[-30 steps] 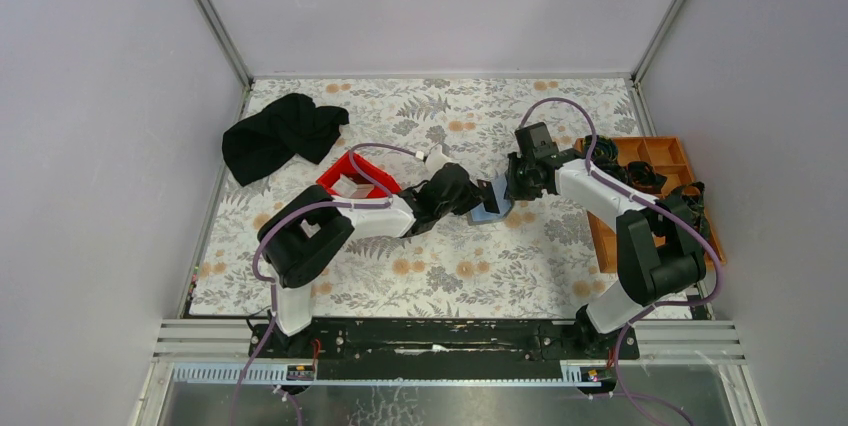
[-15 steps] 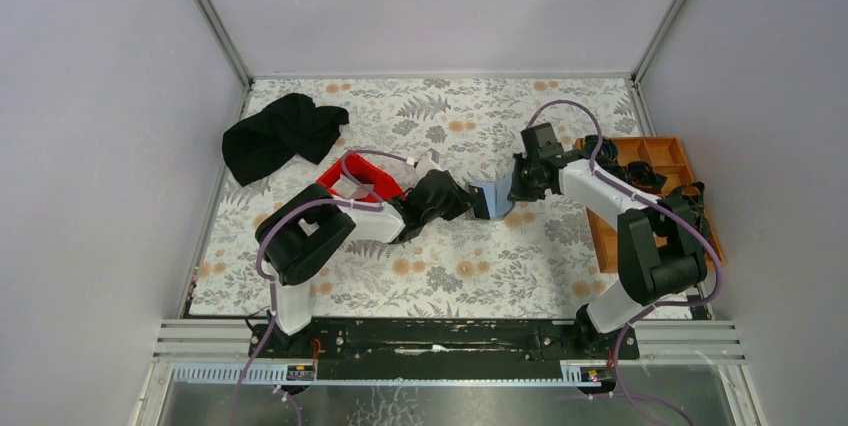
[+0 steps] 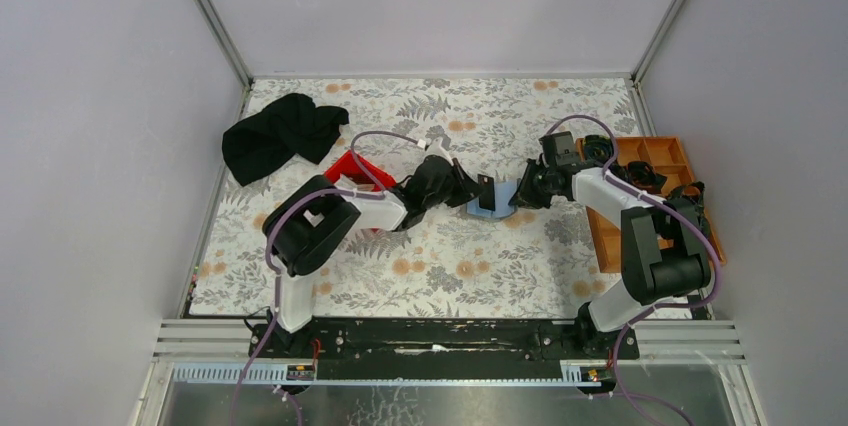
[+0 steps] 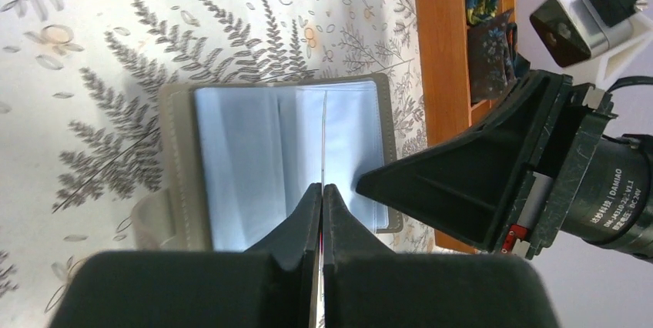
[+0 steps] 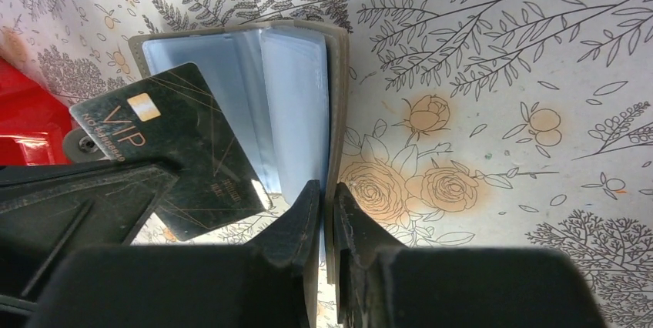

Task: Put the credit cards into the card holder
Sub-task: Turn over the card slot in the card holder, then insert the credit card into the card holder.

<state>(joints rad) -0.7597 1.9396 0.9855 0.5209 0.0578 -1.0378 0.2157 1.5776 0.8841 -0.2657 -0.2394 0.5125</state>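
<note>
In the middle of the flower-patterned surface (image 3: 450, 256) the grey card holder (image 3: 487, 210) lies open with one side tilted up, its pale blue clear sleeves facing up, and both arms meet over it. The left fingers (image 4: 316, 195) are pressed together on a black VIP card (image 5: 181, 162) with a small gold chip. In the left wrist view the card shows only as a thin edge running out from between the tips beside the holder's middle fold. From the right wrist view the card sits tilted over the sleeves on the side nearer the red bin (image 3: 350, 168), one corner over the plastic; whether it touches the sleeve I cannot tell. The right fingers (image 5: 314, 194) are closed on the holder's grey outer edge, on the side away from the bin, pinching the cover with the tips low over the surface. The two sets of fingers point toward each other from opposite sides, close together, with the holder between them. Off to the right edge of the surface an orange compartment tray (image 3: 598, 231) holds some dark odds and ends. A crumpled black cloth (image 3: 280, 134) lies at the far left, well apart from the holder.
</note>
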